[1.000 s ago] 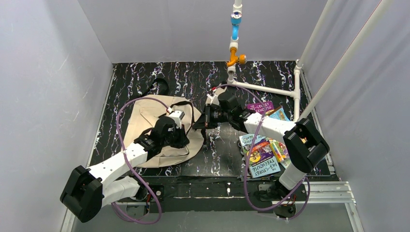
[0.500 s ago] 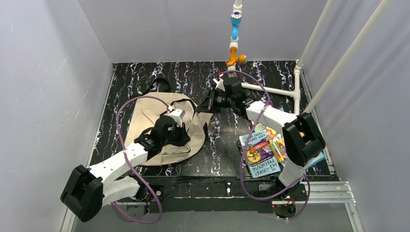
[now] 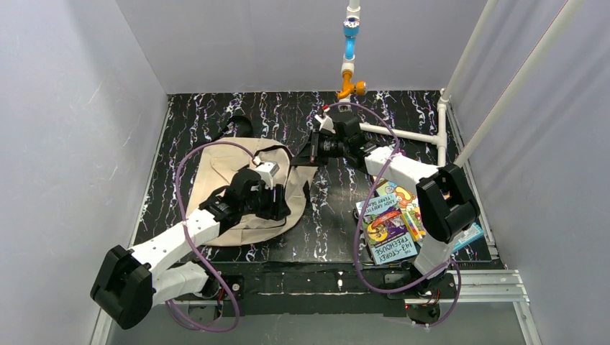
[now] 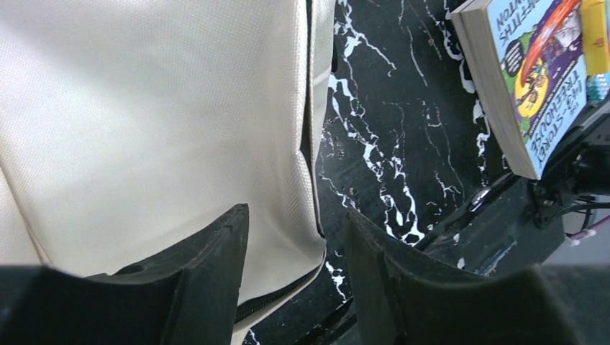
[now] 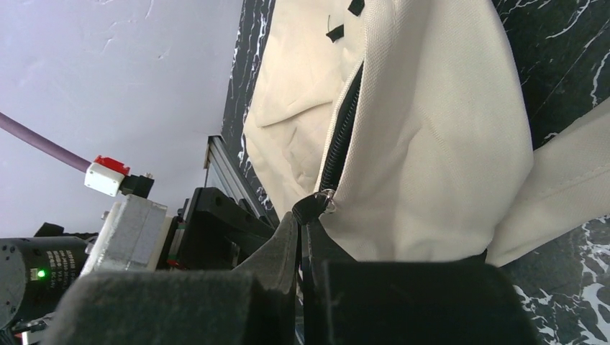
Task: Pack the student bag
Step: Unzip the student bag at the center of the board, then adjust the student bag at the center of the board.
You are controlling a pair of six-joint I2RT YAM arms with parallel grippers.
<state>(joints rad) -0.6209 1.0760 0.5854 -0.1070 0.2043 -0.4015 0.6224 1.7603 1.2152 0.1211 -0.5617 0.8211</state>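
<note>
Black marbled tabletop (image 3: 327,223): student bag (image 3: 219,172) lies left, books (image 3: 392,224) right. Right gripper (image 5: 301,224) clamps the bag's zipper pull (image 5: 311,206); left gripper (image 4: 295,219), jaws spread, hovers over bag's right edge.

We record the right gripper (image 5: 301,221) with jaws pressed together on the black zipper pull (image 5: 309,207) of the student bag (image 5: 431,144). The dark zipper (image 5: 339,140) runs away from the pull across beige fabric. A purple cable (image 5: 36,138) crosses the grey wall (image 5: 144,57). Black marbled table (image 5: 575,43) shows beyond the bag.
</note>
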